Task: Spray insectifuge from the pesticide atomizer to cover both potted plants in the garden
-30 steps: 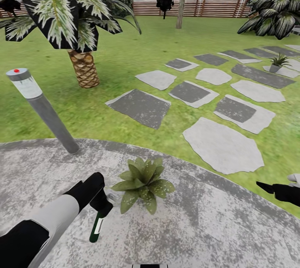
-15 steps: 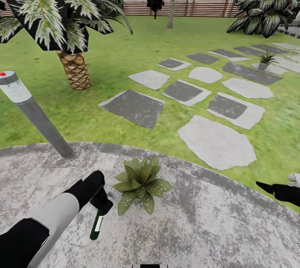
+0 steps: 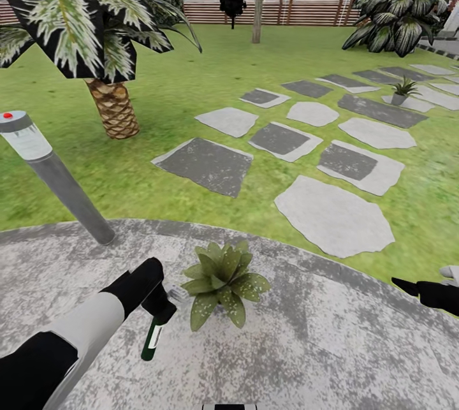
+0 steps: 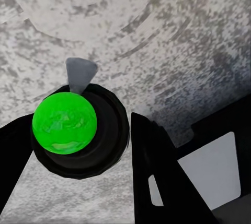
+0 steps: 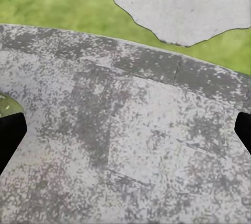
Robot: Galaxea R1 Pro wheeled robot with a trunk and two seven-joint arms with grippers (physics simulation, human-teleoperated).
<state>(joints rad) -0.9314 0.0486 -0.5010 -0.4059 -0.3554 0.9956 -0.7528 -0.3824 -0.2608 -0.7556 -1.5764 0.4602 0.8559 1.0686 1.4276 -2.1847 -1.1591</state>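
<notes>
Left gripper [image 3: 159,305] clamps the atomizer [image 3: 152,338], nozzle just beside the near plant [image 3: 223,280] on the patio [image 3: 306,346]; right gripper [image 3: 408,285] spread, holding nothing

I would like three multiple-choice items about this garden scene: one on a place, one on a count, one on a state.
1. Where does the nearer potted plant stand?
A. on the lawn
B. on the round paved patio
C. on a stepping stone

2. How many small potted plants show in the head view?
A. one
B. two
C. four

3. What is the left hand doing?
A. holding the pesticide atomizer
B. hanging open with nothing in it
C. gripping the bollard lamp

Answers:
1 B: speckled grey paving lies all around the plant.
2 B: one is beside the left hand, the far potted plant is among the stepping stones.
3 A: the dark green bottle hangs below the hand, its nozzle toward the plant.
</notes>
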